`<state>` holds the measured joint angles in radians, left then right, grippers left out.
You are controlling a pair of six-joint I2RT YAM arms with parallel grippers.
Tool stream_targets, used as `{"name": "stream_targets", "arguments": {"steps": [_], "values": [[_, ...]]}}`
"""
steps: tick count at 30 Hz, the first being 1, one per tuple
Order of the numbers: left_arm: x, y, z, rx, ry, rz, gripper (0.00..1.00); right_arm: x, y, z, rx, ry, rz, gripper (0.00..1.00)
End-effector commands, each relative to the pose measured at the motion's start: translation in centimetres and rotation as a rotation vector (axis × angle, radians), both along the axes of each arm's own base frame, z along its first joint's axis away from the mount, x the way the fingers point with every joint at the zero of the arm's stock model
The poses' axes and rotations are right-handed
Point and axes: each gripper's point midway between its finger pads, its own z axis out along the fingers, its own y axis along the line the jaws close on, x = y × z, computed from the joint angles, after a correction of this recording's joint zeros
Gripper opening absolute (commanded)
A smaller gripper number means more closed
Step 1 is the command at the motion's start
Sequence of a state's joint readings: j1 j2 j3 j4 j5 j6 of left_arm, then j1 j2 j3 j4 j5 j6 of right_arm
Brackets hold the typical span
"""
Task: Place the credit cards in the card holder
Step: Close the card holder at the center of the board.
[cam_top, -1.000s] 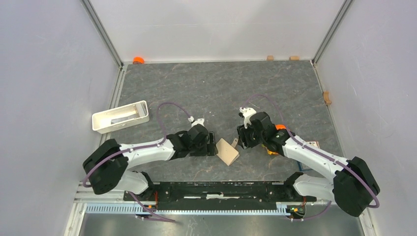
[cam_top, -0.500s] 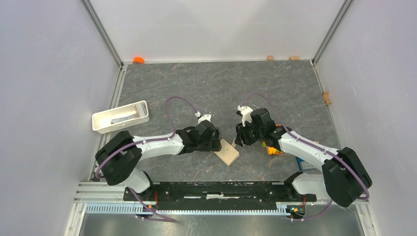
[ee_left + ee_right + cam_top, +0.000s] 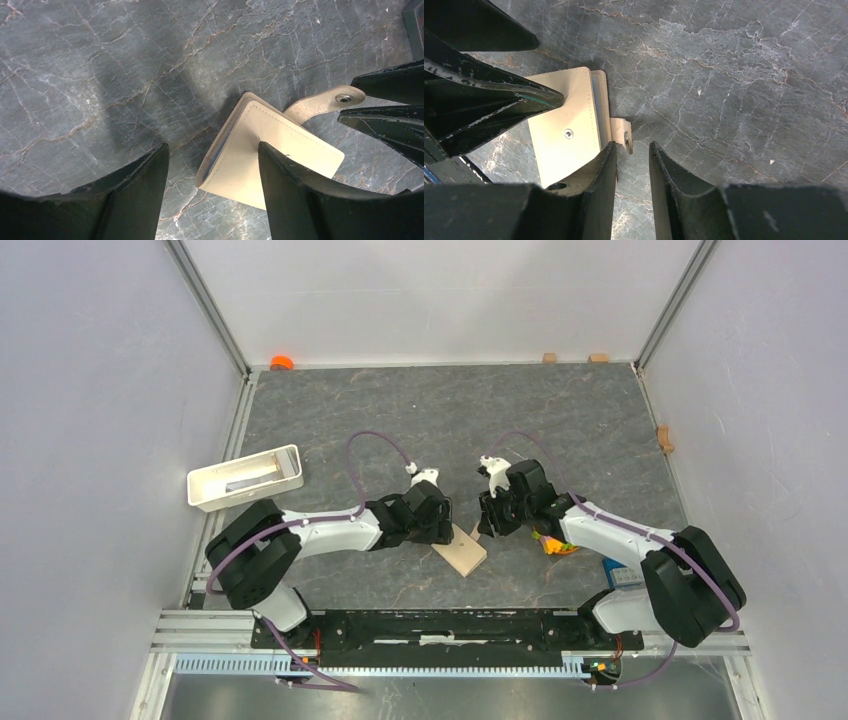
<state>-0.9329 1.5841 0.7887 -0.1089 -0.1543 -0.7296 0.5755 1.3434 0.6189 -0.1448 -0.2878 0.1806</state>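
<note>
Left pincer (image 3: 211, 150): jaws wide apart, clamped on nothing. Its wrist view shows one finger lying over the cream face of the card holder (image 3: 240, 150) and the other over bare table (image 3: 100, 75). Whether that finger presses on the face cannot be judged.

Right pincer (image 3: 631, 146): jaws a narrow gap apart, with the snap tab (image 3: 626, 136) at their mouth. Touching or not: unclear.

The overhead view adds position. The holder lies folded and flat, tab sticking out, near the centre of the table between the two pincers. A white tray (image 3: 245, 477) sits well apart to the left.

The blue-grey inner pockets show only as a thin edge line in the wrist views. Of the cards, none shows clearly; a larger blue thing lies near right beside the right arm. The orange bowl of colourful toy pieces (image 3: 552, 543) there is half hidden.
</note>
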Motion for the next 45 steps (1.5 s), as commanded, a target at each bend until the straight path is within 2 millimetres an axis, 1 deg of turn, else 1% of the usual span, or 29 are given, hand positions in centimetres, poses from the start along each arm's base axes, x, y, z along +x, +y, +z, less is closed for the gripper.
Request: {"name": "stream_targets", "arguments": {"steps": [1, 4, 9, 13, 18, 19, 22, 24, 29, 33, 35, 37, 38, 45], "values": [[-0.6, 0.4, -1.7, 0.065, 0.02, -0.063, 0.71, 2.3, 1.1, 2.4, 0.047, -0.088, 0.004, 0.34], [-0.9, 0.5, -1.9, 0.077, 0.019, -0.084, 0.68, 2.5, 1.2, 2.6, 0.053, -0.091, 0.005, 0.33], [-1.1, 0.7, -2.4, 0.117, 0.017, -0.124, 0.66, 2.6, 1.3, 2.6, 0.057, -0.091, 0.007, 0.29], [-1.3, 0.8, -2.6, 0.142, 0.013, -0.155, 0.65, 2.5, 1.2, 2.4, 0.055, -0.085, 0.013, 0.24], [-1.4, 0.9, -2.8, 0.173, 0.006, -0.181, 0.64, 2.3, 1.2, 2.1, 0.052, -0.073, 0.024, 0.22], [-1.3, 0.9, -2.8, 0.178, 0.004, -0.183, 0.63, 2.2, 1.2, 2.0, 0.051, -0.071, 0.024, 0.2], [-1.4, 1.1, -3.0, 0.196, 0.005, -0.193, 0.61, 2.2, 1.2, 1.9, 0.053, -0.073, 0.026, 0.07], [-1.5, 1.1, -3.1, 0.201, 0.004, -0.198, 0.59, 2.0, 1.5, 2.2, 0.071, -0.078, 0.04, 0.04], [-1.9, 1.3, -3.3, 0.209, 0.009, -0.2, 0.56, 1.2, 2.1, 2.6, 0.12, -0.086, 0.082, 0.03], [-2.0, 1.3, -3.4, 0.208, 0.012, -0.197, 0.55, 0.3, 2.2, 2.3, 0.129, -0.083, 0.097, 0.02], [-2.1, 1.1, -3.5, 0.207, 0.014, -0.199, 0.54, -0.3, 2.5, 2.2, 0.14, -0.083, 0.112, 0.0], [-2.2, 1.0, -3.5, 0.204, 0.018, -0.2, 0.54, -0.8, 2.7, 2.2, 0.144, -0.081, 0.127, 0.0], [-2.3, 0.9, -3.6, 0.202, 0.021, -0.201, 0.54, -1.4, 3.5, 2.4, 0.16, -0.098, 0.153, 0.0], [-2.5, 1.0, -3.8, 0.204, 0.029, -0.193, 0.53, -2.5, 4.3, 1.7, 0.164, -0.116, 0.152, 0.0]]}}
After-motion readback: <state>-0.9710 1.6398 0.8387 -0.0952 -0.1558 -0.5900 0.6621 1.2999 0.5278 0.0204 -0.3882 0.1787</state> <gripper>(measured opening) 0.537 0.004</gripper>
